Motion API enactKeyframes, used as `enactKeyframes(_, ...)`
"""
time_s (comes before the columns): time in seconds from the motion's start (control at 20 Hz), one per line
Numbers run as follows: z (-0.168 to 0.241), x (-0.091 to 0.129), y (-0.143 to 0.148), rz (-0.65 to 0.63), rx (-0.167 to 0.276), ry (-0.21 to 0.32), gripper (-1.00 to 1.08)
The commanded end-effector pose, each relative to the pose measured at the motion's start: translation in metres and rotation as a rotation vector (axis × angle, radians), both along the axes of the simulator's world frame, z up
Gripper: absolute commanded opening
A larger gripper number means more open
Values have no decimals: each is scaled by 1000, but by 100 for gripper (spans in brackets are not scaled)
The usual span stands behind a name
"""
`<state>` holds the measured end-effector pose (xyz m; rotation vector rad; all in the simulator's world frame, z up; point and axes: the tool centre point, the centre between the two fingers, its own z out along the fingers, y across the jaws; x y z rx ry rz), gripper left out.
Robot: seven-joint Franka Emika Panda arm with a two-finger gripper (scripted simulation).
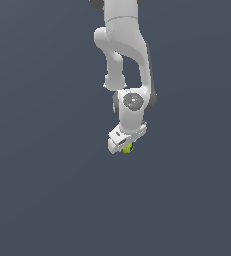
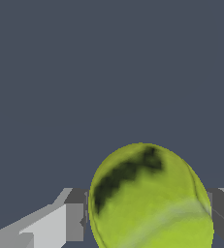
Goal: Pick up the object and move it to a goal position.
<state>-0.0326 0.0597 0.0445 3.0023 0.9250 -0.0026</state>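
The object, a small yellow-green ball point(image 1: 128, 148), was seen partly hidden beneath the white gripper point(image 1: 125, 146), against a plain dark ground. In the wrist view the ball point(image 2: 150, 198) was shown large, marked by a dark jagged band and a faint pale seam, apparently clamped between the grey fingers point(image 2: 74, 220).

The exterior view looks from well back at the white arm point(image 1: 127, 75), which reaches from the top centre of the frame to just below its middle against plain dark grey. The wrist view sits very near the gripper point(image 2: 150, 218), facing along its fingers point(image 2: 74, 220), and the ball point(image 2: 150, 198) fills the lower centre. Both views share the ball point(image 1: 128, 147) and gripper point(image 1: 126, 142).
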Motion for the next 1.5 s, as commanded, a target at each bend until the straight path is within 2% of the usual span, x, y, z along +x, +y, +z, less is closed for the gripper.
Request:
enactKeyframes(0.0, 6, 0, -1, 0, 0, -2, -100)
enactKeyframes(0.55, 67, -13, -15, 0, 0, -2, -100)
enactKeyframes(1.45, 251, -46, -55, 2, 2, -2, -100)
